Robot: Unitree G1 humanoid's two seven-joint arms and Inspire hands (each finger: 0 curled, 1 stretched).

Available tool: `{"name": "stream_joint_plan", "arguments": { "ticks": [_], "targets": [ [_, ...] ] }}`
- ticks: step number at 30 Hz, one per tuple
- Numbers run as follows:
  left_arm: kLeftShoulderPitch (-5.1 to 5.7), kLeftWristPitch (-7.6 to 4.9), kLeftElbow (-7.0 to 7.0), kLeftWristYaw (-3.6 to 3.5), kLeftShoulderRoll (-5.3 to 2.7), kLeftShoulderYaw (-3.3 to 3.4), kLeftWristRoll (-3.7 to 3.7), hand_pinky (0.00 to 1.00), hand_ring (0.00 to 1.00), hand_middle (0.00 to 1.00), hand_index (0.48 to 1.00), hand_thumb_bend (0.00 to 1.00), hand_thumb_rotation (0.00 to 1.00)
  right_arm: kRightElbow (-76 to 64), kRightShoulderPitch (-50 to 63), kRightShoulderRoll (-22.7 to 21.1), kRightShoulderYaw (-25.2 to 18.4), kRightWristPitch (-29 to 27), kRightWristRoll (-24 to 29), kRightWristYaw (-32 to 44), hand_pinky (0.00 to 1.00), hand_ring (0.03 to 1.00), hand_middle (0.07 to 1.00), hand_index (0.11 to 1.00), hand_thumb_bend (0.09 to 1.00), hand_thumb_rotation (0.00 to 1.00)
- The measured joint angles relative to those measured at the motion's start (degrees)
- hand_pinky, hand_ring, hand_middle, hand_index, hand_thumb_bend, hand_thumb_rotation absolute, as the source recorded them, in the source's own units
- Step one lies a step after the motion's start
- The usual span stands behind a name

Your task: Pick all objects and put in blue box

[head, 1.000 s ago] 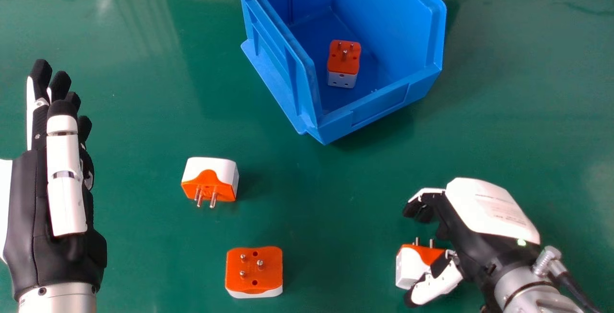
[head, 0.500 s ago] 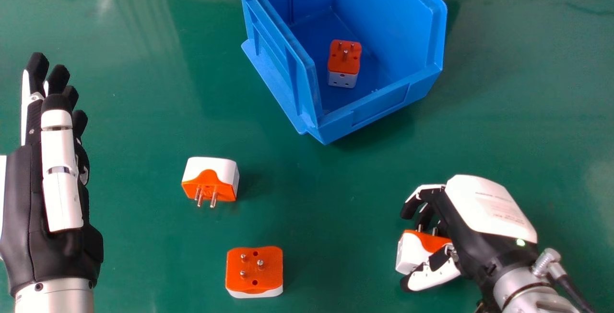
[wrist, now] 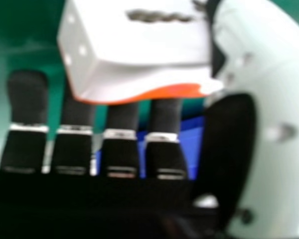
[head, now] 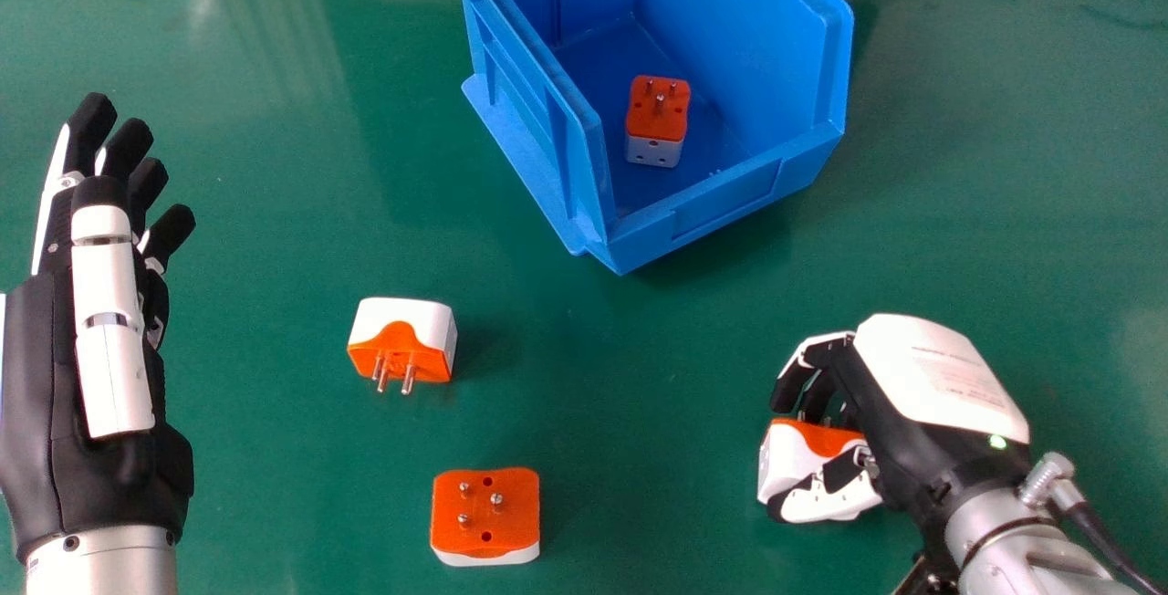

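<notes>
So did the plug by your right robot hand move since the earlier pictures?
Yes. The plug has moved forward in the head view, away from you and a bit nearer the blue box.

Two eyes on one surface (head: 274,166): one high, one tight in.
Head camera: above, near side of the blue box (head: 730,203), facing forward and down, middling distance. Hand camera: at the right fingers (head: 789,385), nearer side and right of the box, very close, looking along them past an orange-and-white adapter (head: 792,463). Shared: adapter, fingers, green surface.
</notes>
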Motion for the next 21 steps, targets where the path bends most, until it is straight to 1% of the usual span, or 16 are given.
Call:
{"name": "stream_joint_plan", "arguments": {
  "ticks": [6,13,19,21],
  "targets": [
    [0.09,0.00,0.00,-0.14,0.00,0.00,-0.01,0.94,0.95,0.95,0.943,0.22,1.00,-0.15,0.00,-0.17,-0.22,0.02,0.05,0.23,0.29,0.428,0.542,0.556,0.506,0.00],
    [0.66,0.00,-0.02,-0.43,0.00,0.01,-0.09,0.96,0.95,0.95,0.950,0.23,1.00,-1.64,0.04,-0.49,-0.37,0.14,0.98,1.02,0.29,0.418,0.530,0.556,0.496,0.00],
    [1.38,0.01,-0.50,-0.51,0.00,-0.09,-0.07,0.97,0.96,0.96,0.958,0.23,1.00,-4.71,0.06,-0.51,-1.21,1.56,1.61,3.34,0.28,0.413,0.525,0.557,0.492,0.00],
    [1.46,0.16,-0.76,-0.45,-0.01,-0.10,-0.08,0.98,0.96,0.96,0.962,0.23,1.00,-5.33,0.06,-0.52,-1.69,1.92,1.68,3.76,0.28,0.413,0.523,0.557,0.491,0.00]
  ]
}}
